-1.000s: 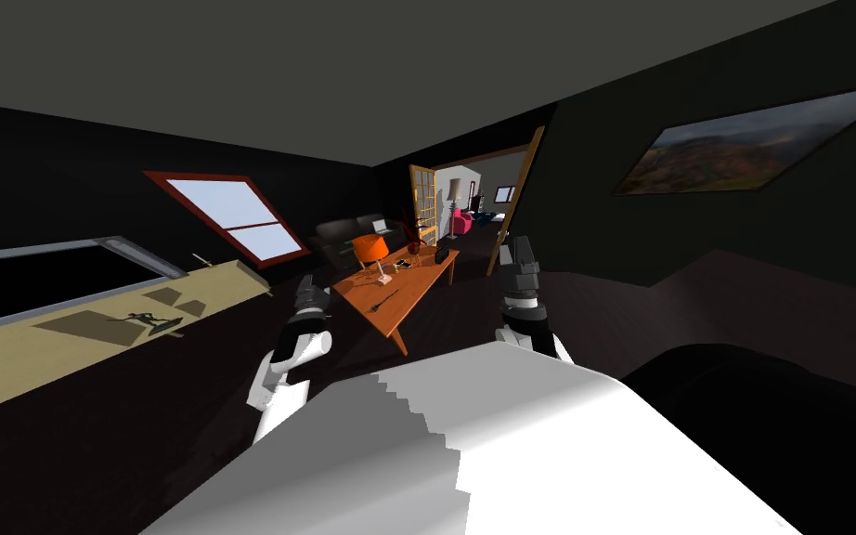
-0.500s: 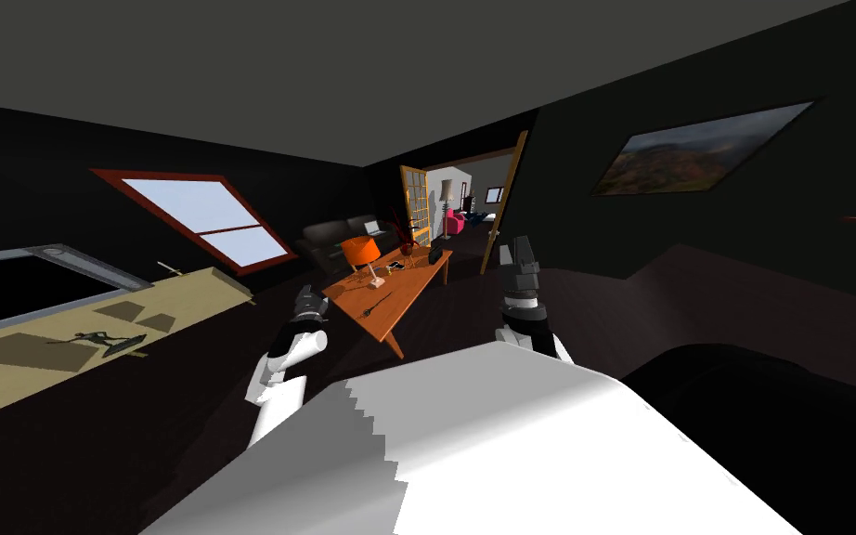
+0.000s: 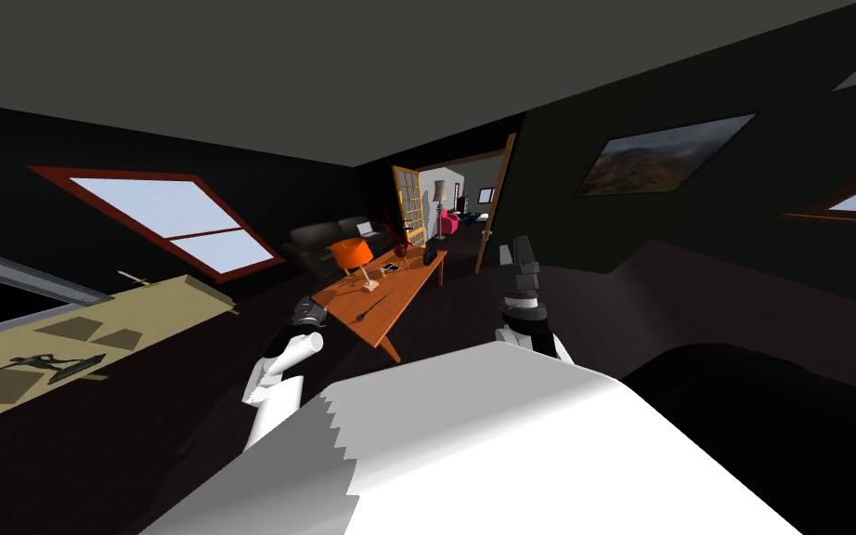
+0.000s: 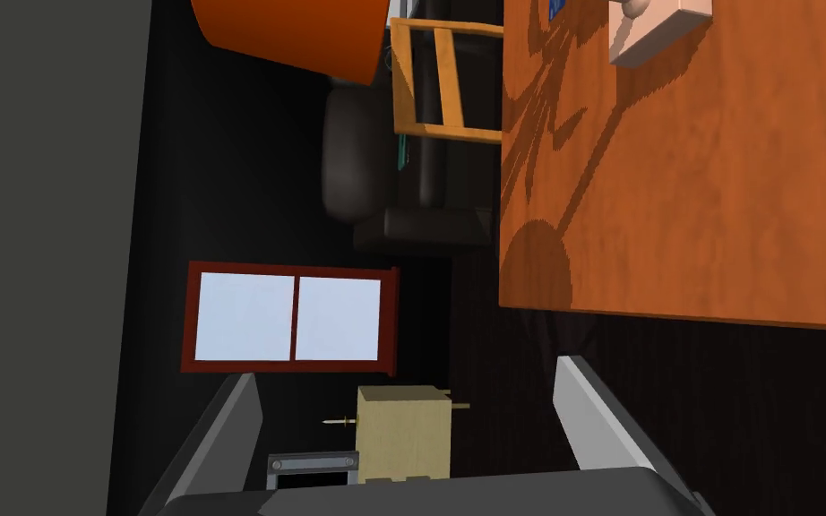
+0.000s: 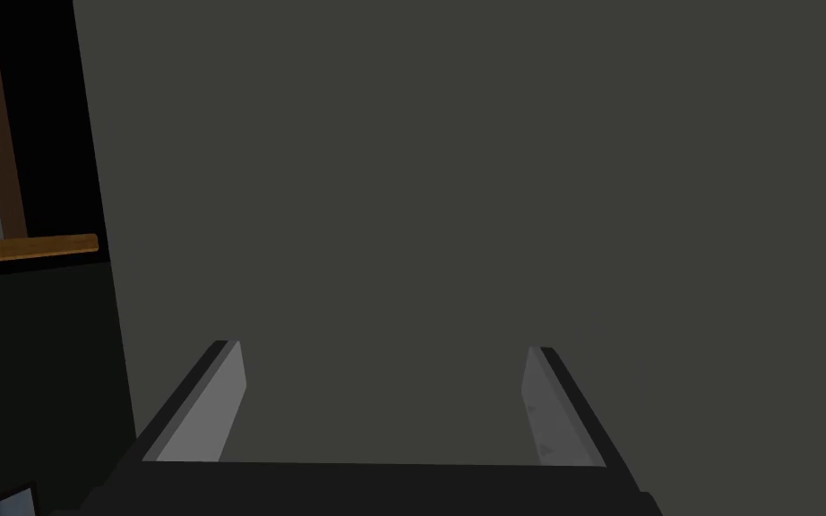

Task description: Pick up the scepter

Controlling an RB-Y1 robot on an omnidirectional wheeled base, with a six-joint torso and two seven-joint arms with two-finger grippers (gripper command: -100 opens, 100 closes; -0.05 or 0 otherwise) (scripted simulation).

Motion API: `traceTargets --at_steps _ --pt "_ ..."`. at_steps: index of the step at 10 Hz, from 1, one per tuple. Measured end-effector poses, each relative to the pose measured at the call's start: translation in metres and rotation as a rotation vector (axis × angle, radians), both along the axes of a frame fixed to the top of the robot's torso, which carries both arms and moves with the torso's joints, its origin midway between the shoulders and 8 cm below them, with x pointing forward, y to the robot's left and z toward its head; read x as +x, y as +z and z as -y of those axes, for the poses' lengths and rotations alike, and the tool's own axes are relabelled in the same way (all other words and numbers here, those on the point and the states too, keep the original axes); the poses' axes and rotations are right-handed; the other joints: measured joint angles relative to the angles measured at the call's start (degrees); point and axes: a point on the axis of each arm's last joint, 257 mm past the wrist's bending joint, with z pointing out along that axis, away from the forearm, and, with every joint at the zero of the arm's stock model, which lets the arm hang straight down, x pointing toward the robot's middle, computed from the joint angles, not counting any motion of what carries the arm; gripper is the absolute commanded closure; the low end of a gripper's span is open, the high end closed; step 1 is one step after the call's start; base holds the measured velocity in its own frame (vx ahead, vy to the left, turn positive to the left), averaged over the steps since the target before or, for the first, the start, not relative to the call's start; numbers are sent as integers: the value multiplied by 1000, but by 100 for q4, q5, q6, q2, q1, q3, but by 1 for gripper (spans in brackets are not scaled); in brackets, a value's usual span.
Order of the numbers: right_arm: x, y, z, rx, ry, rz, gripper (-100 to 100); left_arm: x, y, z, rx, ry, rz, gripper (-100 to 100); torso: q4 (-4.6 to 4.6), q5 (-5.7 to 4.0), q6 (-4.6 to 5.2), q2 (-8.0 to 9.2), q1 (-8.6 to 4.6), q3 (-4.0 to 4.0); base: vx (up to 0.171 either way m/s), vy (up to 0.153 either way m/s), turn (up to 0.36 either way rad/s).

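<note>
Bench: long orange-brown wooden bench on a dark floor, ahead of the robot and slightly left of centre in the head view.
Scepter: thin dark rod-shaped scepter, lying flat on the bench top near the near end, apart from both grippers.
Lamp: lamp with an orange drum shade and a pale pink square base, standing on the bench beyond the scepter.
Left gripper: left gripper held low, just beside the near left corner of the bench.
Left fingers: fingers spread wide apart, nothing between them.
Right gripper: right gripper raised, right of the bench and well apart from it.
Right fingers: fingers spread wide apart, holding nothing.
Surroundings: red-framed window on the dark left wall. Light beige cabinet below it. Dark sofa beyond the left side of the bench.
</note>
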Motion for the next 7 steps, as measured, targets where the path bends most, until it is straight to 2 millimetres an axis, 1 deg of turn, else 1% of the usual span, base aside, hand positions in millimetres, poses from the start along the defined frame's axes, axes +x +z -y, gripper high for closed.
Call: traceTargets --at_steps 2,3,7 --pt "0 0 0 0 0 0 0 -3 -22 -17 -53 29 -47 -100 -1 0 1 -4 0 -2 36 -14 -139" --pt "0 0 0 0 0 0 0 -5 -32 -29 -89 51 -71 -100 -2 -1 4 -10 -2 -5 43 -11 -89" --pt "0 0 0 0 0 0 0 -25 -86 -51 -224 116 -182 -100 -3 1 3 -15 2 -8 48 -2 -141"
